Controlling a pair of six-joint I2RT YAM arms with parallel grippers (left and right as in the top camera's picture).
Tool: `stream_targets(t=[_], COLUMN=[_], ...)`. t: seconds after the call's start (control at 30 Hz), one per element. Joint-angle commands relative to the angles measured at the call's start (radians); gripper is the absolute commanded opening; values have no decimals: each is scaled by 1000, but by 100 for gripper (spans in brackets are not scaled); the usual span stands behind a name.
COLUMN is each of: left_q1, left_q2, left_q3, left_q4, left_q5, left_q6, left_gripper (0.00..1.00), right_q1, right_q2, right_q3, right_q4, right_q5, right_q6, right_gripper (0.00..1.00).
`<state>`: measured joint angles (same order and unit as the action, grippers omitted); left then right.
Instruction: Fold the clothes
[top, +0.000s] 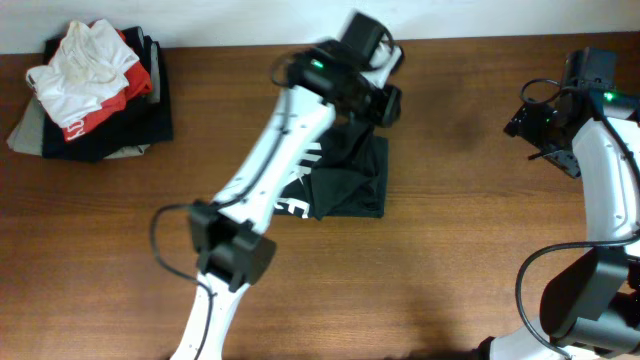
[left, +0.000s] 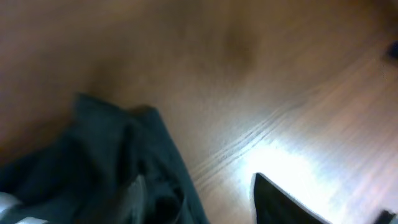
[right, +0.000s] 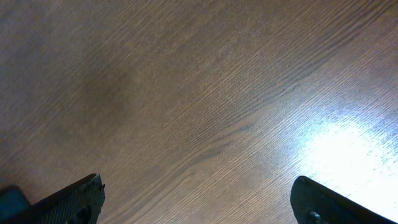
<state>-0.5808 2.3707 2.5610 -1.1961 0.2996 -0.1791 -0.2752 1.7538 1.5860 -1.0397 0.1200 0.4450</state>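
Note:
A dark T-shirt (top: 345, 185) with white print lies partly folded on the wooden table (top: 450, 250), at the middle. My left gripper (top: 385, 100) hovers over its far right corner. In the blurred left wrist view the dark cloth (left: 112, 168) fills the lower left and lies behind the left finger. The right finger shows apart from it, so the left gripper (left: 199, 208) looks open. My right gripper (top: 540, 125) is at the far right of the table. In the right wrist view it (right: 199, 199) is open and empty over bare wood.
A pile of clothes (top: 95, 90), white and red on top of dark ones, sits at the far left corner. The left arm (top: 270, 170) stretches diagonally across the T-shirt's left half. A white wall runs along the far table edge.

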Motion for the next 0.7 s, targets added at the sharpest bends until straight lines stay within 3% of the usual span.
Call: stream_targets(t=[0.0, 0.23, 0.43, 0.67], left_q1=[88, 253, 273, 260], left_q2=[-81, -60, -7, -6], left_q3=[83, -25, -252, -436], left_q4=[-105, -211, -97, 57], left_q5=[-89, -140, -109, -29], left_q6=[53, 54, 54, 53], left_gripper=[64, 65, 49, 21], right_q1=[0, 0, 0, 0], right_q2=[5, 5, 5, 5], right_q3=[1, 1, 1, 1], right_q4=[3, 3, 3, 3], right_q5=[23, 23, 23, 23], right_q6=[5, 5, 5, 5], right_gripper=[99, 99, 99, 99])
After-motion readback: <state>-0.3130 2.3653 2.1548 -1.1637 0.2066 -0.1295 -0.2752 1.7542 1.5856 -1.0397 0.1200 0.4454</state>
